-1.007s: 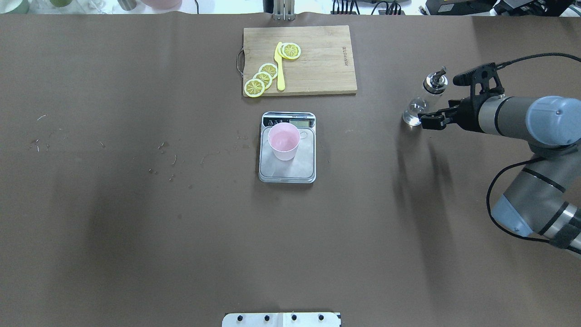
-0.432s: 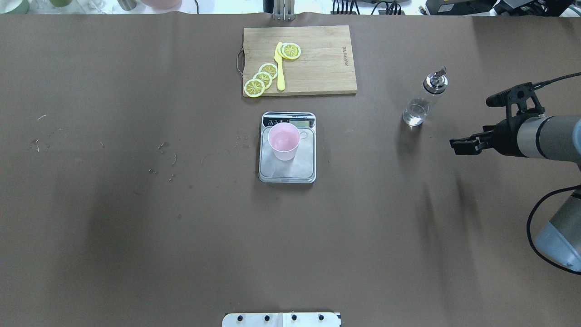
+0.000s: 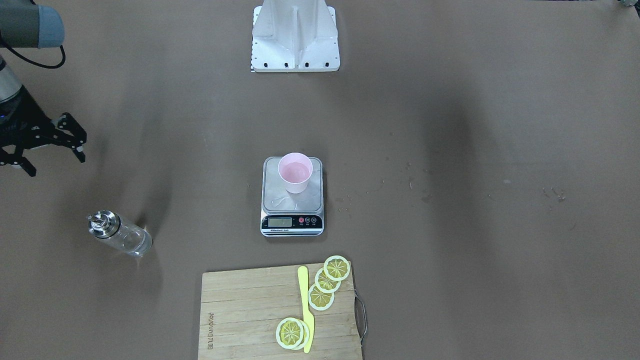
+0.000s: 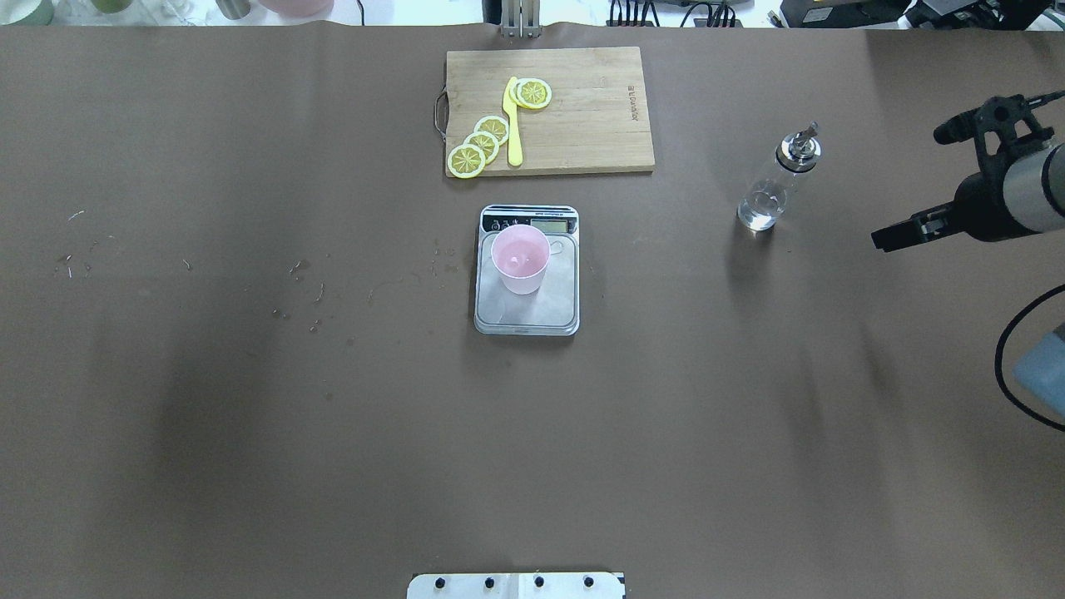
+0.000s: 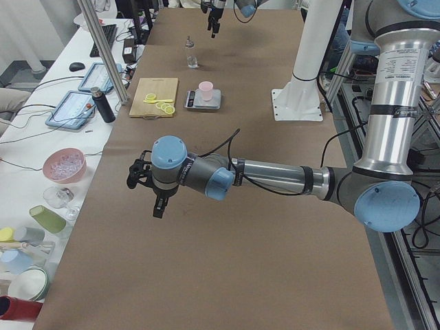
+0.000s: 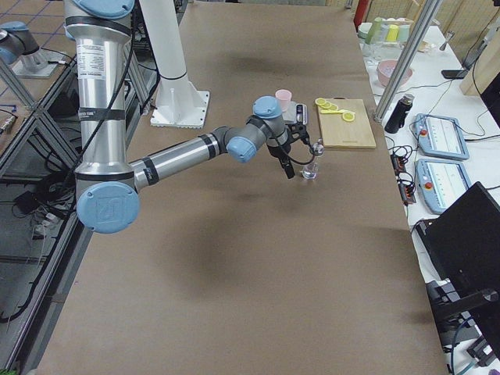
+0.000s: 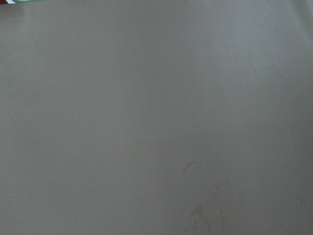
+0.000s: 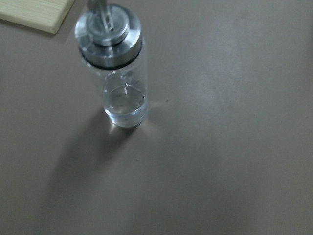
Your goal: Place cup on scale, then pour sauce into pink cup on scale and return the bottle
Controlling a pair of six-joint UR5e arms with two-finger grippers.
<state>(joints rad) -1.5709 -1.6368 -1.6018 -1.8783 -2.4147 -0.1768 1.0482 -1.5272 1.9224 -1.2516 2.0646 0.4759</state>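
The pink cup [image 4: 520, 258] stands upright on the scale [image 4: 552, 309] at the table's middle; it also shows in the front-facing view [image 3: 295, 172]. The glass bottle [image 4: 770, 195] with its metal pourer cap stands alone to the right, with a little clear sauce [image 8: 125, 105] at its bottom. My right gripper [image 4: 884, 240] is open and empty, off to the right of the bottle and apart from it; its fingers are spread in the front-facing view [image 3: 54, 160]. My left gripper [image 5: 155, 199] shows only in the exterior left view, above bare table; it is open.
A wooden cutting board [image 4: 582, 116] with lemon slices and a yellow knife [image 4: 513, 121] lies behind the scale. The robot's white base plate [image 4: 516, 585] is at the near edge. Small crumbs and stains [image 4: 299, 274] dot the cloth left of the scale.
My right gripper was beside the bottle, then drew back to the right and away from it. The bottle stays standing in place. Cup and scale have not moved.
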